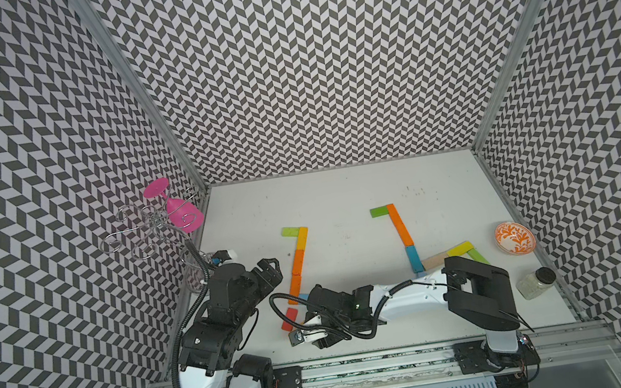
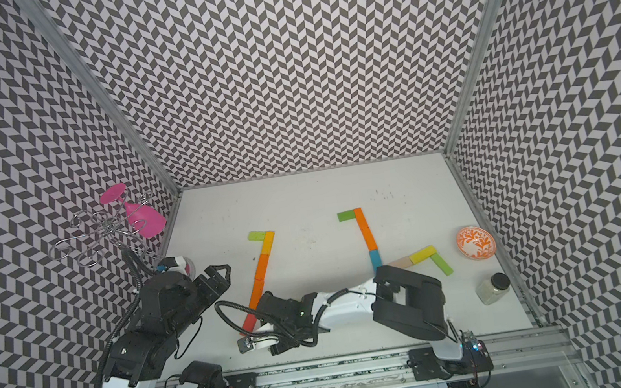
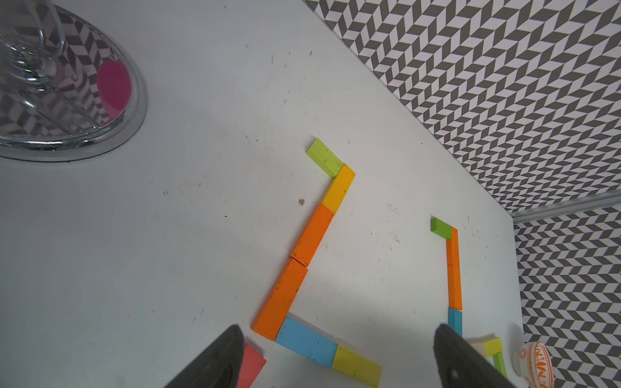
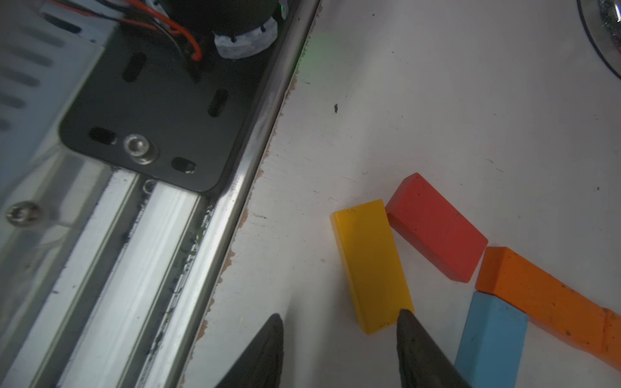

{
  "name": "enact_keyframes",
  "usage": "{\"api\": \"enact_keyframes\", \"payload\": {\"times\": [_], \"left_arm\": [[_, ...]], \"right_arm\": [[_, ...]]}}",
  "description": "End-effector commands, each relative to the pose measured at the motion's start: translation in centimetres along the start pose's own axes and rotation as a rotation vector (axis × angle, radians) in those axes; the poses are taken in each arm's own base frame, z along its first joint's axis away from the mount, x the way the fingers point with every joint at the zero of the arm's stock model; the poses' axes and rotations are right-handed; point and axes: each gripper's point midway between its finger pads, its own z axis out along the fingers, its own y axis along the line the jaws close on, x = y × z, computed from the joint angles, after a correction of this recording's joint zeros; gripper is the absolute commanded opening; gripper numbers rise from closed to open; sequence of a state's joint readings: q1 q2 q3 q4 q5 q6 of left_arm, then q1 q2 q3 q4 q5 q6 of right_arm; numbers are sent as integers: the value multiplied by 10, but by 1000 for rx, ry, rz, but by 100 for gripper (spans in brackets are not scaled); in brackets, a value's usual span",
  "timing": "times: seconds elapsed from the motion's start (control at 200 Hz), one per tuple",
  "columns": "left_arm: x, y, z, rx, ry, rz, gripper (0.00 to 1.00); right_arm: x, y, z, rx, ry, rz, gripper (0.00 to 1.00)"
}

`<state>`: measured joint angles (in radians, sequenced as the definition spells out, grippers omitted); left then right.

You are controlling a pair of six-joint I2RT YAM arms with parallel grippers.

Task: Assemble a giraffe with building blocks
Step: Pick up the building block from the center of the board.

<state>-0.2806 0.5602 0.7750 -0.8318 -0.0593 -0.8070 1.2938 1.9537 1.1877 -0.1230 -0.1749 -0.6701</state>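
Orange neck (image 1: 299,261) laid, mid-frame | yellow block (image 4: 371,265) loose beside red block (image 4: 437,226) — legs likely unfinished | right fingers (image 4: 423,356) ajar, gripping nothing | left fingers (image 3: 215,362) wide, empty

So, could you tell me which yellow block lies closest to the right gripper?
The yellow block beside the red block, at the right gripper; the other yellow blocks sit farther off, joined into chains.

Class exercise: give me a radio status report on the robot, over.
Left gripper open, empty. Right gripper open, one finger at yellow block end. Red block close beside it.
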Motion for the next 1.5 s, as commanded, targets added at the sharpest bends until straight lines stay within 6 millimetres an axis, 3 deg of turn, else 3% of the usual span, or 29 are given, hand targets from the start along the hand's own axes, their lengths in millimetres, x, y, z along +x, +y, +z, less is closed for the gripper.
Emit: {"api": "enact_keyframes", "payload": {"times": [0.0,0.406,0.561,0.696,0.896,1.137,1.497], "left_arm": [[-10,0,-11,-5,-47,-25,89],[-12,0,-21,23,-76,-48,89],[-13,0,-23,23,-85,-47,89],[-14,0,-23,22,-91,-46,89],[-14,1,-22,20,-90,-41,89],[-14,1,-21,19,-89,-37,89],[-15,0,-22,24,-96,-31,89]], "right_arm": [[-15,-3,8,-11,-47,-33,53],[-15,-9,23,-31,-30,-49,54],[-8,-5,34,-68,-7,-40,54],[-3,-10,35,-67,-1,-23,53],[14,-1,37,-95,42,2,47],[30,4,34,-110,96,38,47],[46,15,12,-120,143,130,45]]}}
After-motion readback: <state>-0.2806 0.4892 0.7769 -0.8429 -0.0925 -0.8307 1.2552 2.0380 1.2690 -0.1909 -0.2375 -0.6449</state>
